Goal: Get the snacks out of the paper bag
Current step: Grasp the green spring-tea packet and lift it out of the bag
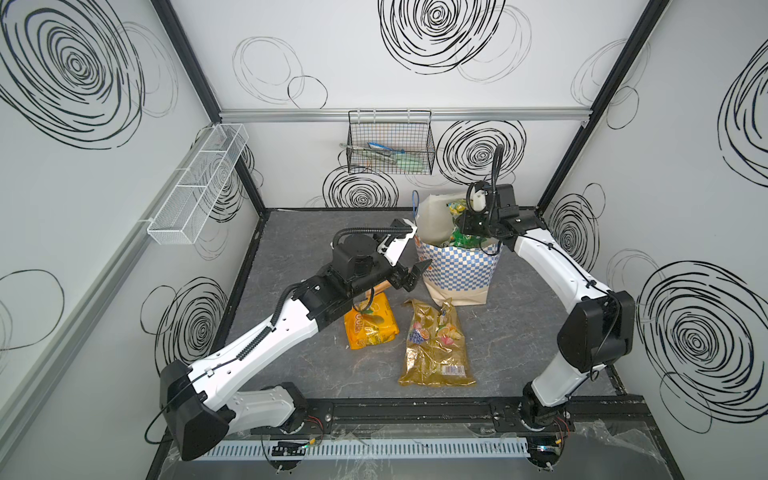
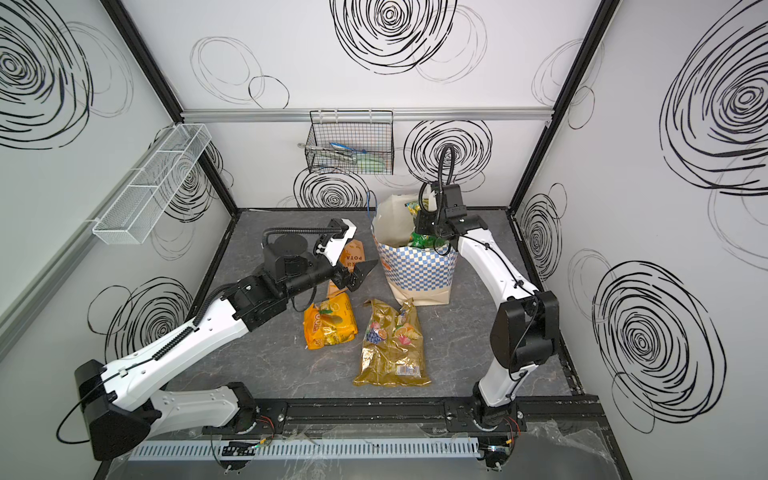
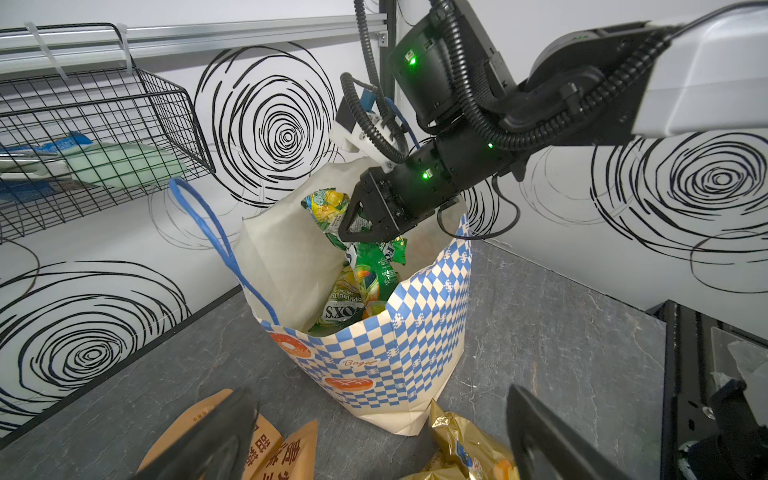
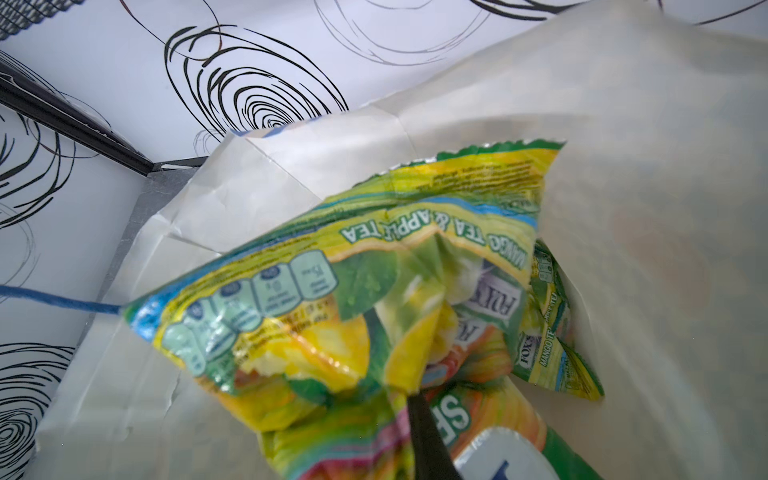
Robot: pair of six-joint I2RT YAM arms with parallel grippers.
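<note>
The paper bag (image 1: 461, 276) (image 2: 417, 276) (image 3: 386, 353) stands upright at the back of the table. My right gripper (image 1: 462, 231) (image 3: 353, 232) (image 4: 409, 399) is at its open mouth, shut on a crumpled green Fox's candy bag (image 3: 328, 208) (image 4: 353, 257). More green packets (image 3: 353, 295) lie deeper inside. My left gripper (image 1: 415, 274) (image 2: 362, 274) (image 3: 380, 399) hovers open and empty left of the bag. A gold packet (image 1: 436, 349), an orange-yellow packet (image 1: 371, 328) and a tan-orange potato bag (image 2: 352, 254) (image 3: 266, 446) lie on the table.
A black wire basket (image 1: 390, 145) hangs on the back wall above the bag. A white mesh basket (image 1: 195, 187) is fixed to the left wall. The black arm rail (image 1: 415, 409) runs along the front edge. The bag's blue cord handle (image 3: 216, 232) sticks up.
</note>
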